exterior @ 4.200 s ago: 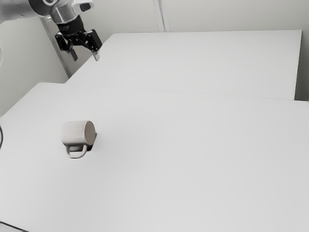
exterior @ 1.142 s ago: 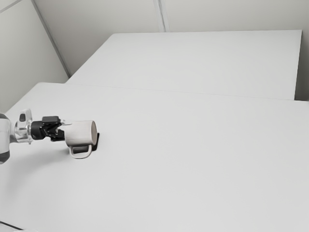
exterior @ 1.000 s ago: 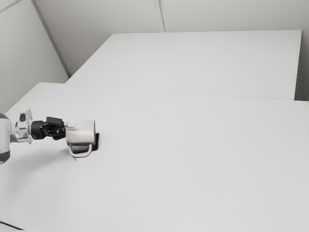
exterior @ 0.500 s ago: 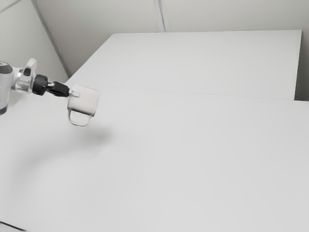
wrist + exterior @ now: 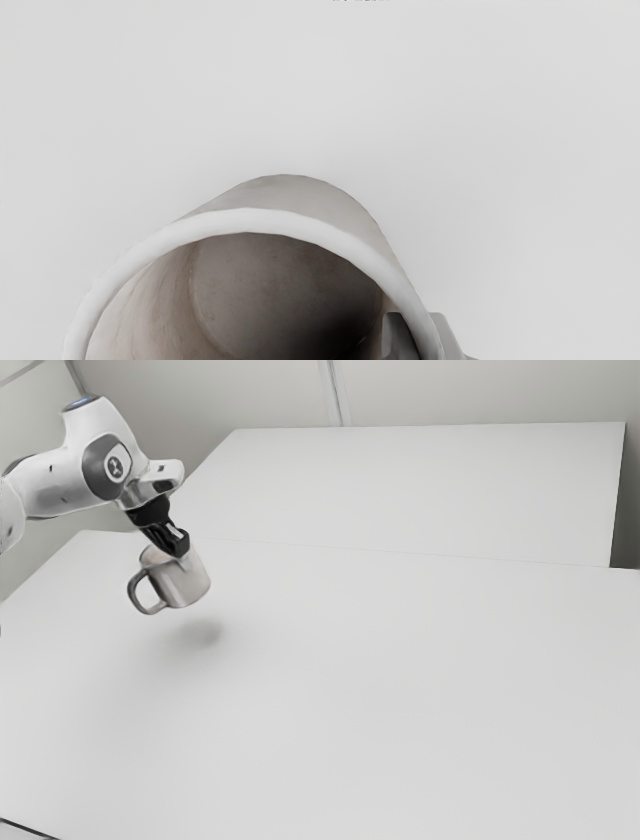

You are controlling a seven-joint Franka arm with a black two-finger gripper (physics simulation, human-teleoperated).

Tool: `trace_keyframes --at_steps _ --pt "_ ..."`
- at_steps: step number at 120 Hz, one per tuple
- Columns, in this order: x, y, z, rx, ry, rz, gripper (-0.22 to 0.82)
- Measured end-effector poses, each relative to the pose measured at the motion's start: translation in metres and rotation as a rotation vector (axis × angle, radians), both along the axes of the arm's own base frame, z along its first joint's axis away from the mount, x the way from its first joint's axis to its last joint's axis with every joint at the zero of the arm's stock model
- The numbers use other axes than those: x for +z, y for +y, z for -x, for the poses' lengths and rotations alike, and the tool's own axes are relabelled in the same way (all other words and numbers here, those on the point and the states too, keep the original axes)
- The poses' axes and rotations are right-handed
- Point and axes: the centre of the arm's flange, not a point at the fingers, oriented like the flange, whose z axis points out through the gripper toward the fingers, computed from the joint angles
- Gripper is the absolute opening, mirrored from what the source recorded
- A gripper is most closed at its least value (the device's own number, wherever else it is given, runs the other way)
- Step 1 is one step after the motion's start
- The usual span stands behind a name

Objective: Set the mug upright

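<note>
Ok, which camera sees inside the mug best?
The wrist view: it looks past the white rim right into the mug, down to its round bottom. The exterior view shows mostly the mug's outside and handle, with the mouth at a slant and the gripper partly in front.

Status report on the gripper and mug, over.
Gripper shut on mug wall, one finger inside. Mug mouth up, tilted. Held above table, not touching it.
</note>
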Motion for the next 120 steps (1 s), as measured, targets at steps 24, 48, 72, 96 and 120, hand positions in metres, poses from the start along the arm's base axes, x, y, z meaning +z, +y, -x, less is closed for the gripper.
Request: trace_keyframes --at_steps 24,48,72,96,120 --pt "-0.022 -0.071 0.001 0.076 0.046 -0.022 -0.18" --pt "-0.065 -0.099 0.031 0.196 0.114 -0.041 -0.18" --pt "-0.068 -0.098 0.032 0.322 0.1 -0.033 0.02" --pt "-0.062 -0.099 0.031 0.415 0.087 -0.026 0.37" --pt "0.087 -0.095 0.012 0.45 -0.012 -0.005 0.51"
